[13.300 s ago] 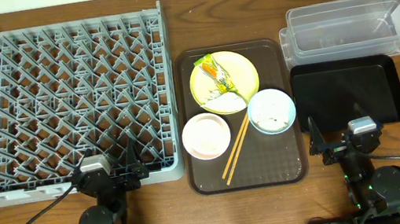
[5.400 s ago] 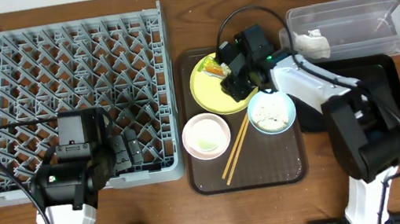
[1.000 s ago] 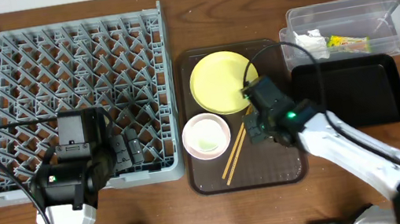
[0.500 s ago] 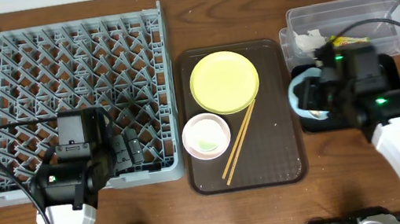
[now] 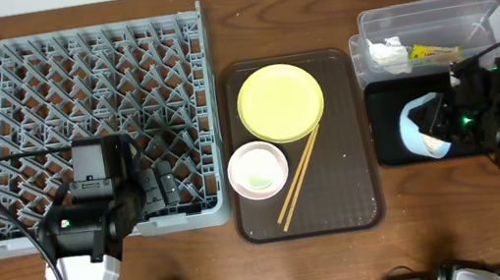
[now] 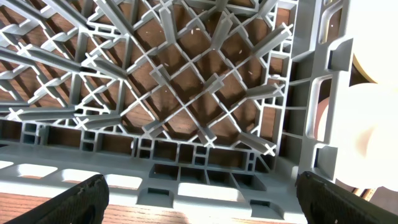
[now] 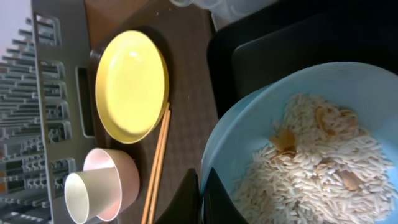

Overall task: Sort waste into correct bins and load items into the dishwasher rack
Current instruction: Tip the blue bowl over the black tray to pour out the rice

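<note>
Gripping the rim of the light blue bowl (image 5: 419, 130), the right gripper (image 7: 200, 190) has carried it further right above the black tray (image 5: 479, 89), tilted; the left gripper (image 6: 200, 190) stays spread over the dishwasher rack (image 5: 73, 87).

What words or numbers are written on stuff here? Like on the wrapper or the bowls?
No words, numbers or signs can be read in any view.
The wrapper in the clear tub: any print is too small to read.
The yellow plate, blue bowl and rack: no writing shows.
</note>
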{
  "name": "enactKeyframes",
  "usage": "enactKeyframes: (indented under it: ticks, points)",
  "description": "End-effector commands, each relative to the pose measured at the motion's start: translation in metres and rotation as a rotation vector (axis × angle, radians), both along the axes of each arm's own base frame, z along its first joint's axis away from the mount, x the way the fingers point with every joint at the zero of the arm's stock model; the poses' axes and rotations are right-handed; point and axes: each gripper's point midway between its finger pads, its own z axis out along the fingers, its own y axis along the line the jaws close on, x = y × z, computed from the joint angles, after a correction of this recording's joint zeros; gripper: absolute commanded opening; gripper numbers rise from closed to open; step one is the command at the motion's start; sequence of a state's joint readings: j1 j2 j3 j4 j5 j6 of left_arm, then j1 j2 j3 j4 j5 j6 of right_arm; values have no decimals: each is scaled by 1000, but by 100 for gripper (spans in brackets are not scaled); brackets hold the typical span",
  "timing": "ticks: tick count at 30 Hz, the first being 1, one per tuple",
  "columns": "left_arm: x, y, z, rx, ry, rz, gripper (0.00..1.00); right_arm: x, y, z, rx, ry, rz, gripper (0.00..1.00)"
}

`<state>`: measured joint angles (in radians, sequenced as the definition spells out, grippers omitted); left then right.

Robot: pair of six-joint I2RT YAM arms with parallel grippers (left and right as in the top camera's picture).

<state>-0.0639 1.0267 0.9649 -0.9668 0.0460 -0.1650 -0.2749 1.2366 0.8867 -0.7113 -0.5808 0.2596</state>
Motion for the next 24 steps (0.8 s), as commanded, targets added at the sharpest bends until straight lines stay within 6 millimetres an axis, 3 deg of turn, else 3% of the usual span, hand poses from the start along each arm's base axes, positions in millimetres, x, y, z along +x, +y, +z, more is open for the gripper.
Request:
enactKeyframes:
  ticks: [1, 6, 15, 24]
  points:
    - [3, 0, 8, -3, -22, 9, 98, -2, 2, 5, 56, -45, 51, 1]
    - [3, 0, 8, -3, -22, 9, 98, 2, 0, 3, 162, -58, 75, 1]
    - [3, 0, 8, -3, -22, 9, 98, 15, 1, -5, 505, -132, 161, 1]
    - [3, 0, 8, -3, -22, 9, 98, 27, -24, 1, 761, -308, 170, 1]
